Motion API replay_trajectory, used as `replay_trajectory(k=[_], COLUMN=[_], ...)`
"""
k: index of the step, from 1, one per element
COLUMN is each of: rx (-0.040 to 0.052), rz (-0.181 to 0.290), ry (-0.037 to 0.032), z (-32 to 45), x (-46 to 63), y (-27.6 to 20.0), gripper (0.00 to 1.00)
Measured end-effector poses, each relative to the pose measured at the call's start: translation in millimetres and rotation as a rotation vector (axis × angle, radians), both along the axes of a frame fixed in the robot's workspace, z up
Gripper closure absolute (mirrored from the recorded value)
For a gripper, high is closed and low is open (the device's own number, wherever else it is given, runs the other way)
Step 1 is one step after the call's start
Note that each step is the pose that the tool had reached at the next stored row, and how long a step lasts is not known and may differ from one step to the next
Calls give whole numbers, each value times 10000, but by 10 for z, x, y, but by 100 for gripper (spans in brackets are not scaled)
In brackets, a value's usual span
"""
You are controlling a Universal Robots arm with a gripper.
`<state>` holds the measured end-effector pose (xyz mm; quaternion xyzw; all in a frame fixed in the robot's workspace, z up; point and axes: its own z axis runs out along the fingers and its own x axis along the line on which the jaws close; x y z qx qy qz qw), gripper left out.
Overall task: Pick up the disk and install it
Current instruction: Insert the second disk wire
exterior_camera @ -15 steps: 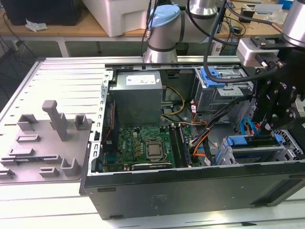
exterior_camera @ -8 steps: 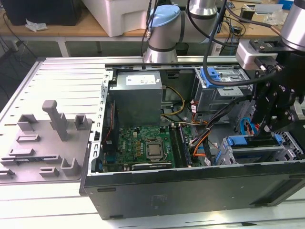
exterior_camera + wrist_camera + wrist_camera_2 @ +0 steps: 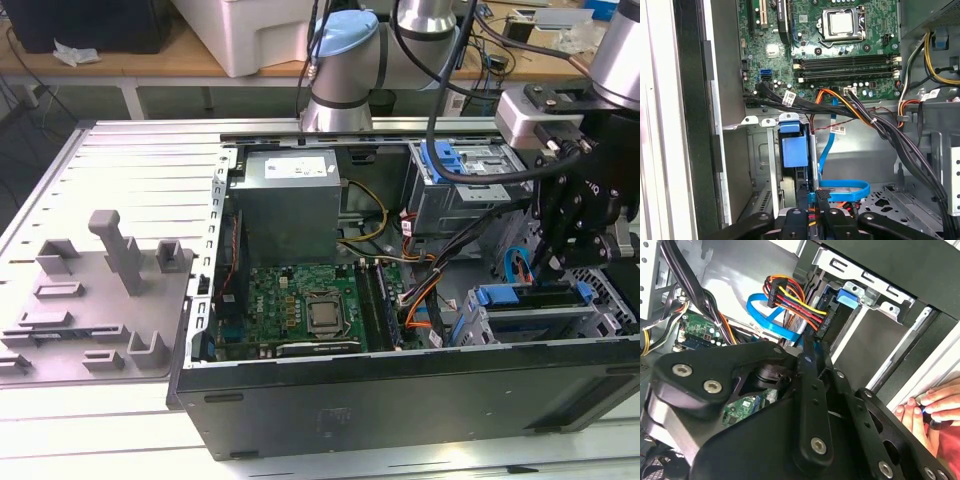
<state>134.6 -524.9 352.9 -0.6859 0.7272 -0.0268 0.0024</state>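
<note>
The disk (image 3: 527, 297), framed by its blue carrier, sits in the drive cage (image 3: 560, 325) at the front corner of the open computer case, on the exterior view's right. In the first wrist view the disk (image 3: 794, 150) shows edge-on in that bay. My black gripper (image 3: 557, 262) hangs just above the cage. In both wrist views my gripper (image 3: 812, 201) (image 3: 811, 343) is at the disk's cable end, beside the power connector (image 3: 817, 320) and the looped blue data cable (image 3: 845, 190). Its fingertips lie close together, and I see nothing held between them.
The motherboard (image 3: 305, 305) and grey power supply (image 3: 290, 200) fill the case's middle. A second cage with a blue carrier (image 3: 455, 160) stands at the back. Cable bundles (image 3: 890, 130) cross beside the bay. A grey fixture (image 3: 100, 290) lies outside. A person's hand (image 3: 932, 405) rests by the case edge.
</note>
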Motion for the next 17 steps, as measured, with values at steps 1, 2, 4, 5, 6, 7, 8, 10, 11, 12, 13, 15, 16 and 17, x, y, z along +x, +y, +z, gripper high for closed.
replay_trajectory(k=[1,2,4,5,6,7,8,10,11,12,13,15,16,17], rx=[1,2,1,2,1,1,2,2,-1,-1,1,1,1,1], rz=[1,0,1,1,1,1,0,-1,0,1,0,1,1,1], ry=[-1,0,0,0,0,0,-1,0,0,0,0,0,0,0], z=[0,-1,-1,-1,-1,-2,-3,-6,-8,-11,-16,-28,-34,-41], x=[3,5,10,13,18,21,23,24,25,25,25,25,25,25], y=[0,0,0,0,-1,-2,-3,-6,-7,-7,-7,-7,-7,-8], gripper=[79,79,79,79,79,79,79,79,79,79,79,79,79,79])
